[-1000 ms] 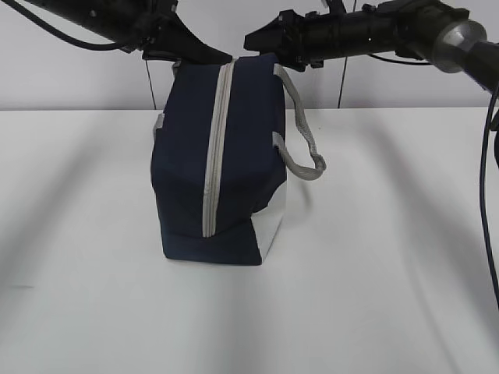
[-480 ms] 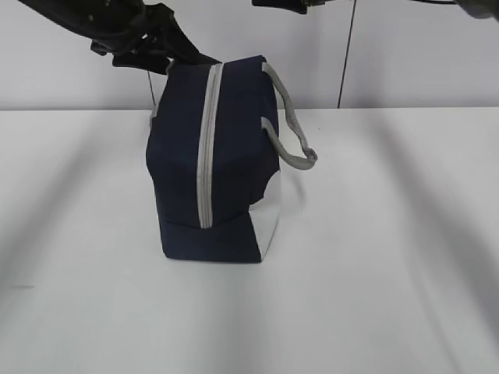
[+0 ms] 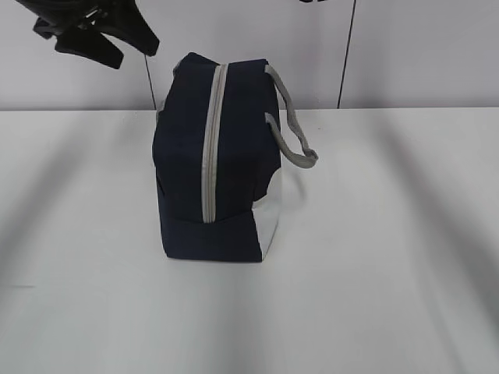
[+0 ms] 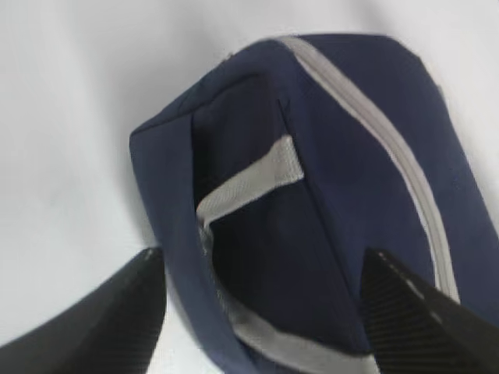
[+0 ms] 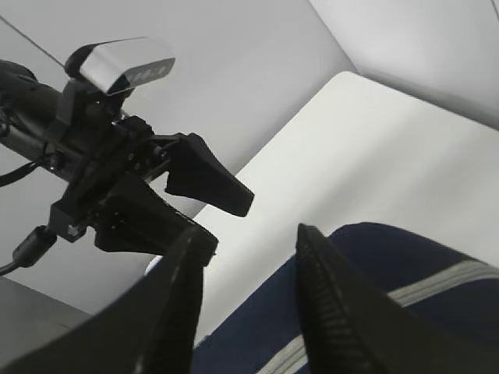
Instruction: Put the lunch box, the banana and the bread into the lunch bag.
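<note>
lunch bag (image 3: 214, 164) upright on tabletop (image 3: 374, 257) | long axis near-far (zipper facing near) | left hand (image 4: 261, 312) spread, empty | right hand (image 5: 249, 312) parted, empty

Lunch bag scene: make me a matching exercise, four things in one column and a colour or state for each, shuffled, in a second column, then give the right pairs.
Column one:
1. lunch bag
2. zipper trim
3. left gripper
4. strap handle

Column two:
A. jaws apart to the left of the bag, nothing between them
B. navy-blue fabric, standing on the white table, closed
C. grey loop hanging off the bag's right side
D. grey strip running up the near face and over the top

Pairs: 1-B, 2-D, 3-A, 4-C
</note>
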Available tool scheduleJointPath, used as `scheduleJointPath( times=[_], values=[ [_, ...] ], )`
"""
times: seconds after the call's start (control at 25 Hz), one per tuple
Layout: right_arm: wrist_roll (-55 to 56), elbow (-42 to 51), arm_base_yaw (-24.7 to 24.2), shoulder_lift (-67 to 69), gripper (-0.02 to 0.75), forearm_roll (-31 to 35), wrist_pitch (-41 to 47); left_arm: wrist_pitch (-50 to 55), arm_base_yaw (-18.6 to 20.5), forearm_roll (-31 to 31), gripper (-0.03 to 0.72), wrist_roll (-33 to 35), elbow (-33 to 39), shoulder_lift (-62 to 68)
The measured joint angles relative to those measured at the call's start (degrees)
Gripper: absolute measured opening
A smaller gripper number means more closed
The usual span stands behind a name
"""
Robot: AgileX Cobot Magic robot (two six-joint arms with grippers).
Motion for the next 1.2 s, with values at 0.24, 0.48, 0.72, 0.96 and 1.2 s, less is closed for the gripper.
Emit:
scheduleJointPath(
  times=[0.24, 0.48, 0.72, 0.96, 1.2],
  values=[
    [-2.11, 17.74, 0.00, -11.68, 0.313, 0.00, 0.00, 3.00, 0.00, 9.57, 0.533, -6.55, 0.00, -4.34],
    [-8.03, 41.72, 0.00, -26.34, 0.312, 0.00, 0.21, 3.10, 0.00, 11.39, 0.497, -8.11, 6.56, -14.19],
    [-13.74, 62.69, 0.00, -39.49, 0.312, 0.00, 7.62, 3.47, 0.00, 12.50, 0.488, -8.25, 22.88, -29.95],
    [-16.41, 81.61, 0.00, -53.16, 0.312, 0.00, 31.34, 2.73, 0.00, 12.50, 0.486, -8.29, 39.02, -47.58],
    [-17.18, 94.17, 0.00, -62.79, 0.290, 0.00, 40.71, -1.27, 0.00, 12.75, 0.486, -9.70, 53.93, -64.78]
  ],
)
